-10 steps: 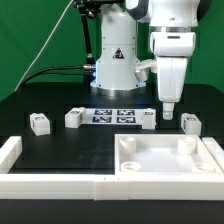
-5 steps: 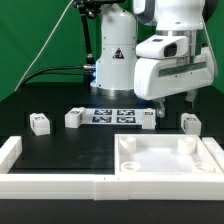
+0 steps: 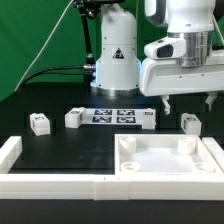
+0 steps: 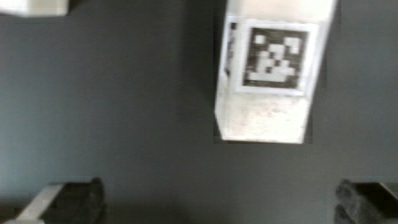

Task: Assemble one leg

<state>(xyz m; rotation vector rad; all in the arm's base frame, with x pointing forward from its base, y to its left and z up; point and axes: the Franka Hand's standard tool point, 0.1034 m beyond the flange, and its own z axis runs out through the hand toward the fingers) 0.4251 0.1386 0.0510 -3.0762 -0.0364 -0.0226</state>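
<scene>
Several small white legs with marker tags lie on the black table: one (image 3: 39,123) and another (image 3: 74,118) at the exterior view's left, one (image 3: 148,119) by the marker board, and one (image 3: 189,122) at the right. My gripper (image 3: 189,101) hangs open and empty just behind the rightmost leg. In the wrist view a leg (image 4: 272,70) with its tag facing up lies ahead of the open gripper (image 4: 221,205), apart from both fingers (image 4: 71,203).
The marker board (image 3: 112,115) lies flat before the robot base. The large white square panel (image 3: 170,160) with corner holes lies at the front right. A white rail (image 3: 12,150) runs along the front left. Another white part's corner (image 4: 36,6) shows in the wrist view.
The gripper has turned about its vertical axis, so its fingers now stand side by side behind the rightmost leg. It has shifted slightly right. The legs have not moved.
</scene>
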